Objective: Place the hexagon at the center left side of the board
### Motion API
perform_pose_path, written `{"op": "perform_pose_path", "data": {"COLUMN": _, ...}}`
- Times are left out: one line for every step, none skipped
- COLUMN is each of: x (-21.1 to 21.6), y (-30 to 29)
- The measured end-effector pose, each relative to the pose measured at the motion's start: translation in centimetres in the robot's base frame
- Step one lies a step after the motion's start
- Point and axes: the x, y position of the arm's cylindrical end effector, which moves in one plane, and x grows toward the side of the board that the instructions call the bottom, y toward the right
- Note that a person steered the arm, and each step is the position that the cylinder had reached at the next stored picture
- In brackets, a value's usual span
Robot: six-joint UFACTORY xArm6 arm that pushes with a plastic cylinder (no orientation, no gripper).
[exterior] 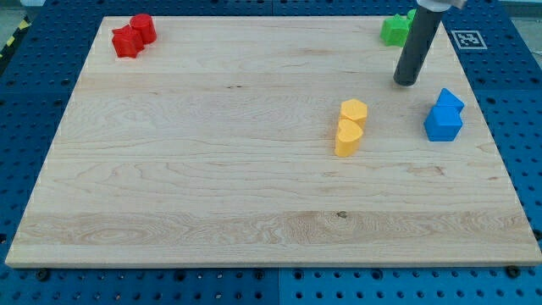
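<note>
My tip (406, 82) rests on the wooden board (212, 169) at the upper right. Two yellow blocks touch each other below and to the left of it: the upper one (354, 111) looks like a hexagon, while the lower one (347, 139) looks like a heart. The tip stands apart from both, about a block's width up and right of the upper yellow one. Two blue blocks (444, 116) sit close together to the right of the tip and slightly below it.
Two red blocks sit touching in the top left corner, a star-like one (127, 42) and a rounder one (143, 26). A green block (393, 30) lies at the top right edge, partly hidden behind the rod. A blue pegboard (517, 127) surrounds the board.
</note>
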Motion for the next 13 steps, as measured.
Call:
{"op": "perform_pose_path", "data": {"x": 1.3, "y": -1.3}}
{"op": "perform_pose_path", "data": {"x": 4.4, "y": -2.4}}
{"op": "perform_pose_path", "data": {"x": 5.0, "y": -2.4}}
{"op": "perform_pose_path", "data": {"x": 7.1, "y": -2.4}}
{"op": "perform_pose_path", "data": {"x": 7.5, "y": -3.0}}
{"op": "perform_pose_path", "data": {"x": 7.3, "y": -5.8}}
{"op": "perform_pose_path", "data": {"x": 7.2, "y": -6.8}}
{"op": "perform_pose_path", "data": {"x": 7.2, "y": -8.9}}
{"op": "perform_pose_path", "data": {"x": 7.2, "y": -12.3}}
{"op": "perform_pose_path", "data": {"x": 7.3, "y": -13.8}}
{"op": "perform_pose_path", "data": {"x": 7.3, "y": -15.0}}
{"op": "perform_pose_path", "data": {"x": 7.1, "y": -17.2}}
{"op": "perform_pose_path", "data": {"x": 4.2, "y": -19.2}}
